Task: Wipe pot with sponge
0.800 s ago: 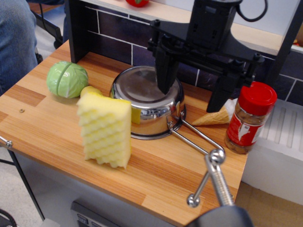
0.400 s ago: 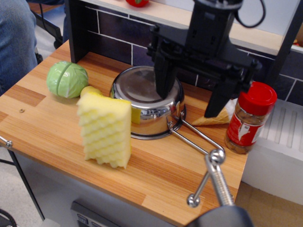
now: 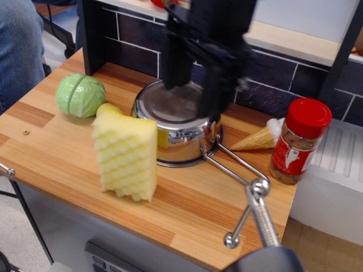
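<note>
1. At the far left you can see a bit of blue cloth (image 3: 17, 45), just past the edge of the wooden counter (image 3: 68, 164).
2. Next comes a green cabbage ball (image 3: 80, 95), sitting on the counter near the back.
3. A small yellow ball (image 3: 108, 109) peeks out right beside it, behind the sponge.
4. The sponge (image 3: 126, 156) stands up tall near the front of the counter. Its bumpy, wavy face looks toward you. It is just in front of the pot, at the pot's left side.
5. The pot (image 3: 177, 122) sits in the middle of the counter. Its long wire handle (image 3: 235, 167) points to the right and toward the front.
6. Your gripper (image 3: 193, 90) hangs straight down over the pot. It looks blurry. Its two dark fingers (image 3: 176, 68) are apart, with nothing between them.
7. To the right, a toy ice cream cone (image 3: 261, 137) lies on its side.
8. Last is a jar with a red lid (image 3: 299, 141), standing up near the right edge.
</note>
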Controlling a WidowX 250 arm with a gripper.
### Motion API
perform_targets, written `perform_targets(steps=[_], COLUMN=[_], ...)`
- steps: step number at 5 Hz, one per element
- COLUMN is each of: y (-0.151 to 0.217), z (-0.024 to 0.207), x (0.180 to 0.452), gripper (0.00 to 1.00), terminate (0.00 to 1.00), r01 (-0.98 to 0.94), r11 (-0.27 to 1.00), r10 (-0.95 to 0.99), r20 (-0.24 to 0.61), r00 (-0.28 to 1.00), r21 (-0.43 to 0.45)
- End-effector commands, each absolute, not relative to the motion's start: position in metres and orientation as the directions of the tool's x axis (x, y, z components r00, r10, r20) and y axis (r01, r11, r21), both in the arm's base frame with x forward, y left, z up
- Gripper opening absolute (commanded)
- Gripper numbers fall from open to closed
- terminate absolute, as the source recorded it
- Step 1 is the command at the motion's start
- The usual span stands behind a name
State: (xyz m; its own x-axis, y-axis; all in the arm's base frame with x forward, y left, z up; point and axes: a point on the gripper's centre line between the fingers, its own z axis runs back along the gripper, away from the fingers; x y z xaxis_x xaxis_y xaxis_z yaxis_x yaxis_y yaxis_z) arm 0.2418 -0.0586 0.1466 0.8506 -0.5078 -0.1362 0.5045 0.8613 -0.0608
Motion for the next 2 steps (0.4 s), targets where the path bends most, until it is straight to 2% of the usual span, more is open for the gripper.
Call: perform_targets(steps=[1, 2], y=[-0.042, -0.031], z=[0.148, 0.141], x=[0.236, 0.23], gripper=[1.0, 1.0], terminate=[0.0, 0.0], r01=[0.819, 0.934], r11=[0.564, 0.34], r10=[-0.822, -0.936], r20=[-0.167, -0.137], r00=[0.544, 0.325], r21=[-0.106, -0.107])
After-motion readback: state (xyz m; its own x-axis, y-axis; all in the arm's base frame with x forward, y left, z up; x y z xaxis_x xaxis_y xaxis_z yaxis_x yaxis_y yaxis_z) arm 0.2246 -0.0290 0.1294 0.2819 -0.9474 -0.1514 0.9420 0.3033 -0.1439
